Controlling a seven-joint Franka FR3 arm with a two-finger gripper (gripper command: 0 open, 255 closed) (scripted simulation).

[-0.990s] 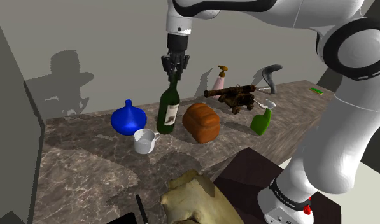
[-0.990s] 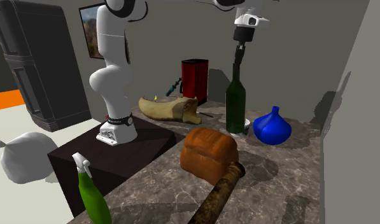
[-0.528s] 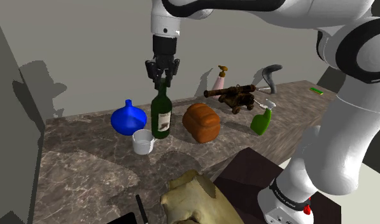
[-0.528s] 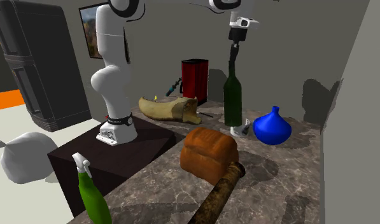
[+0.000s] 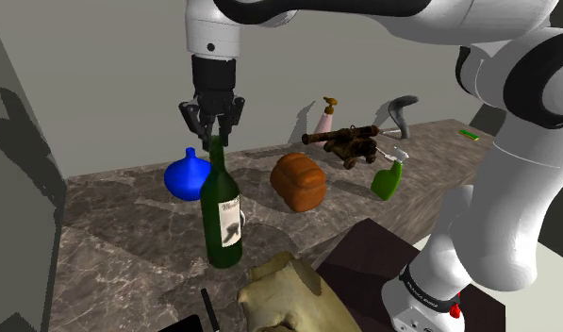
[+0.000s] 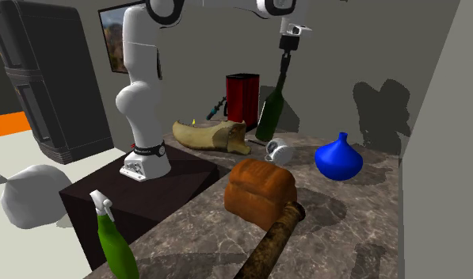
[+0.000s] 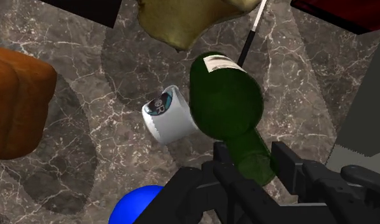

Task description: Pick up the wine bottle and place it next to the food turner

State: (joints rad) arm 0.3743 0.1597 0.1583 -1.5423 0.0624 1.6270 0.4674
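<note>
The dark green wine bottle [image 5: 221, 212] with a pale label hangs tilted, its neck clasped by my black gripper [image 5: 213, 132]. From the second exterior view the wine bottle [image 6: 270, 111] leans under the gripper [image 6: 284, 57], close to the red box. In the wrist view my gripper [image 7: 249, 162] is shut on the neck of the wine bottle [image 7: 223, 102]. The food turner [image 7: 251, 35], a thin black and white handle, lies just beyond the bottle's base; the same food turner [image 5: 209, 309] shows near the shoulder view's bottom edge.
A white mug [image 6: 278, 150] lies on its side by the bottle. Around it are a blue vase [image 5: 187, 176], a brown loaf [image 5: 299, 181], a tan lumpy thing [image 5: 289, 297] and a red box [image 6: 242, 99]. A green spray bottle [image 5: 388, 179] and small cannon [image 5: 345, 143] stand farther off.
The gripper has carried the bottle toward the shoulder view's lower left, nearer the food turner, and the bottle now tilts. The mug has tipped onto its side.
</note>
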